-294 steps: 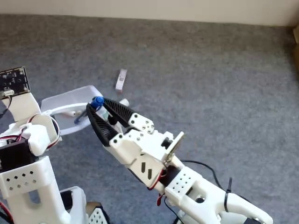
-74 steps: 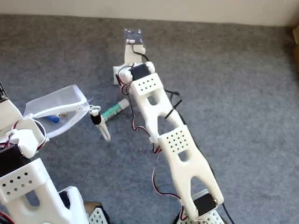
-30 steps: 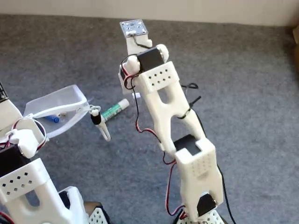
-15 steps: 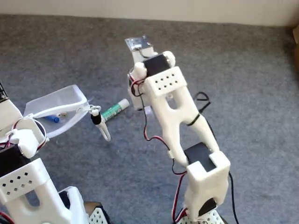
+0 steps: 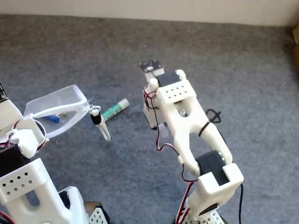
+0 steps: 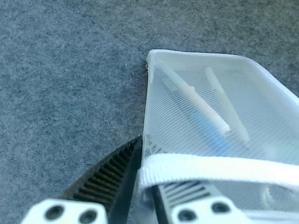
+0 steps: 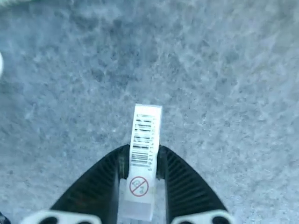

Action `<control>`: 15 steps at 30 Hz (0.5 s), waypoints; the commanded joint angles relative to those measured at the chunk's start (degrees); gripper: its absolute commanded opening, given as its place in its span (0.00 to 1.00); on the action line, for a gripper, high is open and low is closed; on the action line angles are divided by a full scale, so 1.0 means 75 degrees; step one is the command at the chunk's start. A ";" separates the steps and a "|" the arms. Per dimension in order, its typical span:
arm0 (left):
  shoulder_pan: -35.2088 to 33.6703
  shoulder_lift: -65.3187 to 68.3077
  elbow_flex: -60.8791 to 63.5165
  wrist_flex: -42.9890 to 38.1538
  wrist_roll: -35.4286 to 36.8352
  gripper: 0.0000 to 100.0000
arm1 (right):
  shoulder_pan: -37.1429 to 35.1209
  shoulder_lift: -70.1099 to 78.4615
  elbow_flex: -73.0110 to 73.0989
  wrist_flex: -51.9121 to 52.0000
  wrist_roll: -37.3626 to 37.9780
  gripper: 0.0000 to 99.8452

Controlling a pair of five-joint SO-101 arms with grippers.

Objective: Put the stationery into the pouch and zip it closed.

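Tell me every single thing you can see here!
pouch: one, see-through white, on the left, pinched by the left fingers
pens: three, two white and one blue, inside the pouch
tube: one, green and white, lying near the pouch
looped piece: one, black and white, by the pouch
barcode stick: one, white, between the right fingers
surface: one, grey, fuzzy, under everything
left fingers: black, shut on the pouch
right fingers: black, shut on the barcode stick
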 commanded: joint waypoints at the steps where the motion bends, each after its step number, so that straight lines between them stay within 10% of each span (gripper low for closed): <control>1: 0.0158 -0.0006 0.0029 -0.0141 0.0059 0.00 | 0.0064 -0.0486 0.0264 -0.0463 0.0129 0.02; 15: 0.0158 -0.0006 0.0029 -0.0152 0.0059 0.00 | -0.0440 -0.0498 0.0932 -0.0826 0.0105 0.12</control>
